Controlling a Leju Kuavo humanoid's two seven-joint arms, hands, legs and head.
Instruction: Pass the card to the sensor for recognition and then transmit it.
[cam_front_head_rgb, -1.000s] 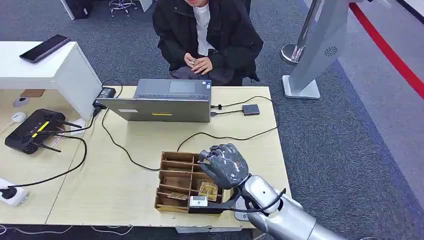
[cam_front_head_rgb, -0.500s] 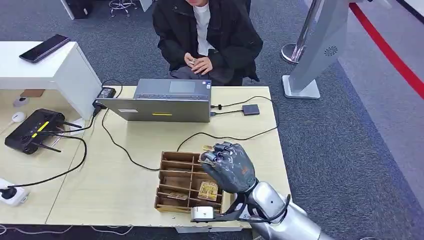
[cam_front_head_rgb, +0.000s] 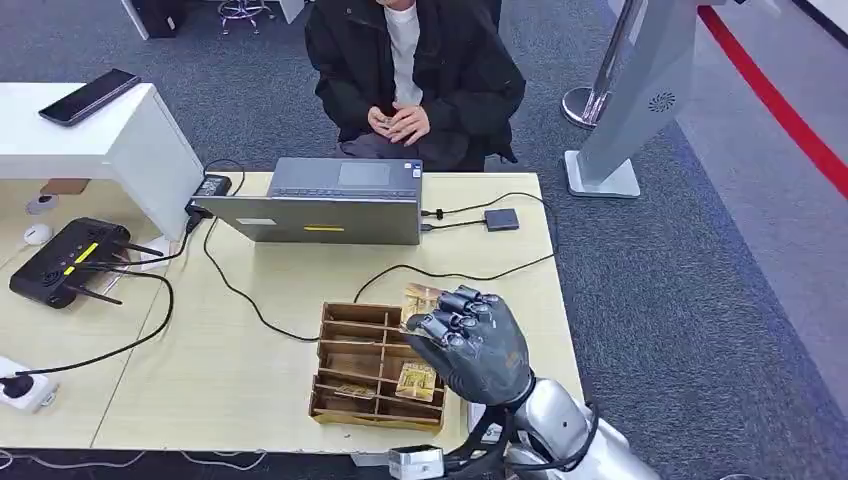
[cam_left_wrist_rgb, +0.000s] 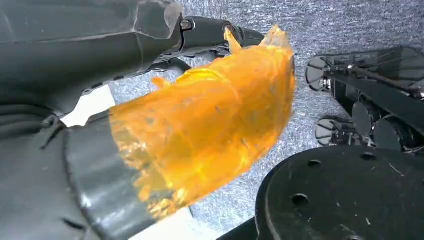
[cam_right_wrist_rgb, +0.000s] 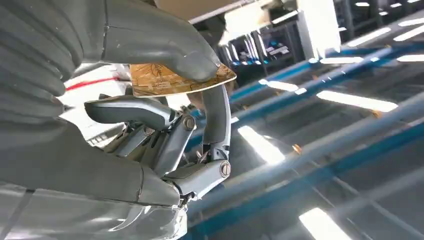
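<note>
My right hand (cam_front_head_rgb: 470, 340) hovers over the right end of the wooden card box (cam_front_head_rgb: 350, 345), back of the hand toward me. It pinches a brown patterned card (cam_front_head_rgb: 418, 296), whose edge shows above the fingers. In the right wrist view the card (cam_right_wrist_rgb: 180, 80) lies flat between the thumb and a finger of the right hand (cam_right_wrist_rgb: 150, 115). Another card (cam_front_head_rgb: 416, 380) lies in a front compartment of the box. The small dark sensor (cam_front_head_rgb: 501, 219) sits at the back right of the table, cabled to the laptop (cam_front_head_rgb: 335, 200). My left hand (cam_left_wrist_rgb: 75, 75) hangs over the carpet, an orange film on its thumb, holding nothing.
A person sits behind the laptop with hands (cam_front_head_rgb: 398, 124) folded. Black cables (cam_front_head_rgb: 450, 270) cross the table between the box and the sensor. A router (cam_front_head_rgb: 70, 260) and a power strip (cam_front_head_rgb: 20, 385) lie on the left table. A phone (cam_front_head_rgb: 88, 96) rests on the white stand.
My right hand has lifted from the box and drawn back toward me, and the card now shows above its fingers. The person's hands shifted slightly.
</note>
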